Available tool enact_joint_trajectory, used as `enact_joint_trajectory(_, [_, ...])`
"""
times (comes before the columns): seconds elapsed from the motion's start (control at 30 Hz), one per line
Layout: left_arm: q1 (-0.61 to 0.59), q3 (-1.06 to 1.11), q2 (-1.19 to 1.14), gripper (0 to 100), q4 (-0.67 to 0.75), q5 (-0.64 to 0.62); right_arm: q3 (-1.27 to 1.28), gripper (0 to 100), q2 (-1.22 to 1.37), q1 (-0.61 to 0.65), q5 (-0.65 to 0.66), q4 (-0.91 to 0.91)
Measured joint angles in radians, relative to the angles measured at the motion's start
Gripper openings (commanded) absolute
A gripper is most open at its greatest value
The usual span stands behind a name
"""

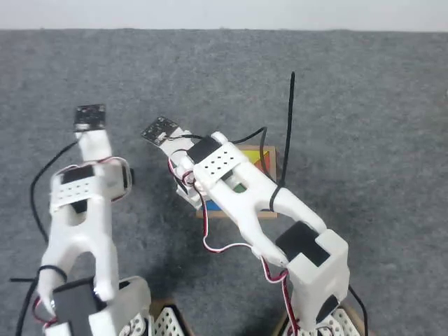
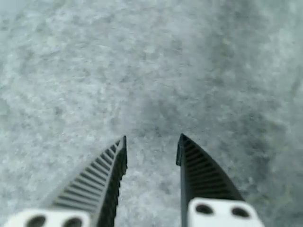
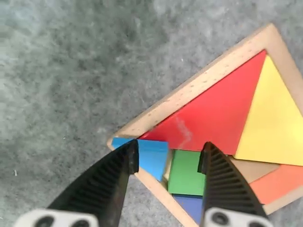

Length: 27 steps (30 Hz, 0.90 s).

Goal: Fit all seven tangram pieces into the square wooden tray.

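The square wooden tray point(image 3: 199, 82) lies on grey carpet. Inside it are a red triangle point(image 3: 213, 113), a yellow triangle point(image 3: 272, 118), a green square point(image 3: 187, 177), a dark blue piece point(image 3: 191, 205) and an orange piece point(image 3: 279, 184). A light blue piece point(image 3: 151, 156) rests across the tray's corner rim, partly over the edge. My right gripper point(image 3: 169, 153) hangs open just above that corner, one finger over the light blue piece. In the high view the right arm covers most of the tray point(image 1: 238, 213). My left gripper point(image 2: 151, 142) is open over bare carpet.
Grey carpet point(image 1: 364, 105) covers the whole table. A black cable point(image 1: 290, 119) rises beside the tray's far side. The left arm point(image 1: 80, 203) stands well left of the tray. A strip of bare wood point(image 3: 255, 170) shows between the pieces.
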<state>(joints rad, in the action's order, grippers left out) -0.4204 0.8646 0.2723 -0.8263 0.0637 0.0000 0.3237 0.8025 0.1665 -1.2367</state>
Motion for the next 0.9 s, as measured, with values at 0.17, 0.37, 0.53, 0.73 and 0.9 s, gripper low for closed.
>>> enact_joint_trajectory(0.17, [-0.04, -0.017, 0.0, 16, -0.006, -0.018, 0.003, 21.3, 0.0, 0.002, 0.0, 0.011])
enact_joint_trajectory(0.37, [-0.071, -0.035, 0.0, 16, -0.006, -0.034, 0.086, 21.3, -0.002, 0.002, 0.0, 0.054])
enact_joint_trajectory(0.53, [-0.075, -0.035, 0.0, 16, -0.006, -0.041, 0.107, 21.3, -0.011, -0.002, 0.0, 0.063])
enact_joint_trajectory(0.73, [-0.075, -0.035, 0.0, 16, -0.006, -0.046, 0.132, 21.3, -0.008, -0.068, 0.0, 0.063])
enact_joint_trajectory(0.9, [-0.075, -0.035, 0.0, 16, -0.006, -0.046, 0.132, 21.3, -0.008, -0.071, 0.0, 0.063])
